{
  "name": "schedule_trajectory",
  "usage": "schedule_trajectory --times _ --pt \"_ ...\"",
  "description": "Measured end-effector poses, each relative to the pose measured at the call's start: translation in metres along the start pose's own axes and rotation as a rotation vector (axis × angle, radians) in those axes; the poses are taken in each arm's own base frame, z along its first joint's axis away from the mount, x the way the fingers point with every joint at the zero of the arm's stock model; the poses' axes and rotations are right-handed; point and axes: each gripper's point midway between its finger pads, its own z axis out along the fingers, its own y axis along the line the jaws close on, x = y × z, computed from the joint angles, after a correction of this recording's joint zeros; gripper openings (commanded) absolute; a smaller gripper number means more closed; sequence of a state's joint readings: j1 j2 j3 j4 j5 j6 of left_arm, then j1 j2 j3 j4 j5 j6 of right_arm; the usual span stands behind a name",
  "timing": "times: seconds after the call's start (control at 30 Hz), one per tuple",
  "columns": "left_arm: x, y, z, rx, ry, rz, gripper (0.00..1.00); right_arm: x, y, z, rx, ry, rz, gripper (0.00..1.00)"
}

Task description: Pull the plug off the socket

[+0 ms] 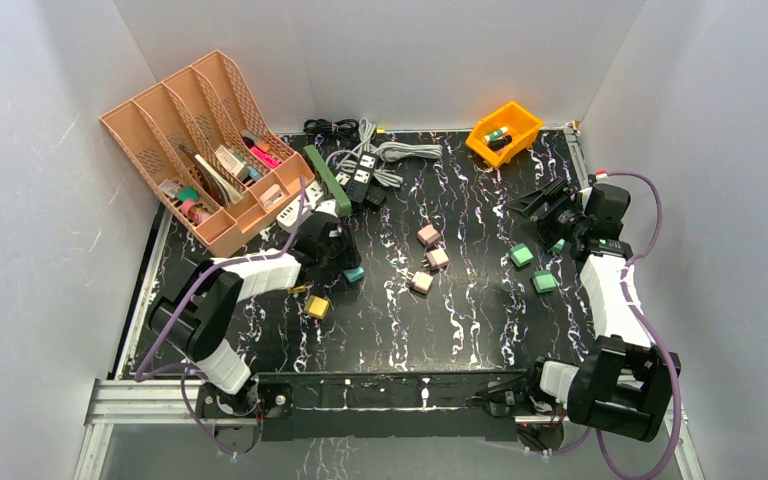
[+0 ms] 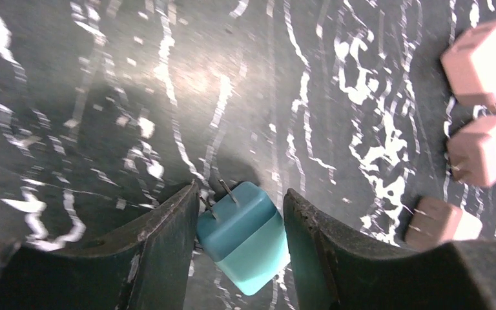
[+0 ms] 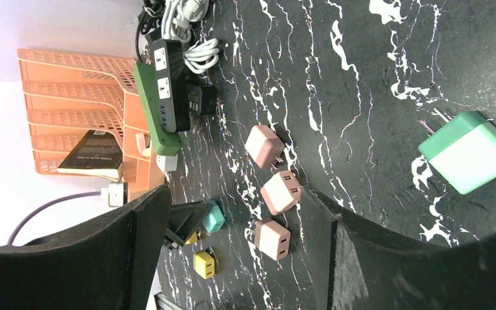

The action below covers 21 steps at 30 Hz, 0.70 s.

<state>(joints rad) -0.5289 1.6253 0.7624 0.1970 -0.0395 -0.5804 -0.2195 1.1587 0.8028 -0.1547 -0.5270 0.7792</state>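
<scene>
A teal plug [image 2: 245,236] lies tilted on the black marbled table, prongs up, between the fingers of my left gripper [image 2: 240,194]. The jaws stand apart; the left finger is at the prongs and a thin gap shows at the right finger. In the top view the plug [image 1: 354,274] is just right of the left gripper [image 1: 336,256]. A green power strip [image 1: 327,180] and a black one [image 1: 363,178] lie at the back with coiled cables. My right gripper [image 1: 542,205] is open and empty above the back right.
Three pink plugs [image 1: 428,235] lie mid-table, three green plugs [image 1: 521,256] at the right, a yellow plug [image 1: 317,307] near the left arm. An orange file organizer [image 1: 200,140] stands back left, a yellow bin [image 1: 505,130] back right. White walls enclose the table.
</scene>
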Motion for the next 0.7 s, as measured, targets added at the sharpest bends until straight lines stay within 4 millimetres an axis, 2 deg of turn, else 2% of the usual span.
schedule_trajectory --times 0.13,0.23,0.27,0.33,0.43,0.5,0.57,0.7 --pt "0.016 -0.022 -0.003 0.039 0.028 -0.004 0.53 0.001 0.000 0.000 -0.001 0.002 -0.001 0.81" --pt "0.020 -0.029 -0.005 0.043 0.038 -0.004 0.67 0.002 0.001 0.001 -0.002 0.006 -0.003 0.85" --pt "0.019 -0.030 -0.006 0.036 0.041 -0.002 0.74 0.002 0.001 0.001 -0.003 0.008 -0.005 0.95" --pt "0.016 -0.028 -0.007 0.009 0.042 0.012 0.89 0.004 0.002 0.001 -0.004 0.012 -0.007 0.98" --pt "0.010 -0.018 -0.010 -0.054 0.044 0.044 0.97 0.005 0.001 0.001 -0.002 0.016 -0.017 0.98" --pt "0.006 -0.012 -0.015 -0.087 0.043 0.073 0.98 0.005 0.002 0.001 -0.005 0.016 -0.021 0.98" --pt "-0.003 -0.010 -0.023 -0.100 0.029 0.095 0.98 0.006 0.004 0.000 -0.009 0.014 -0.022 0.98" --pt "-0.047 -0.020 -0.054 -0.045 -0.070 0.093 0.98 0.002 0.006 -0.002 0.000 -0.011 -0.015 0.98"
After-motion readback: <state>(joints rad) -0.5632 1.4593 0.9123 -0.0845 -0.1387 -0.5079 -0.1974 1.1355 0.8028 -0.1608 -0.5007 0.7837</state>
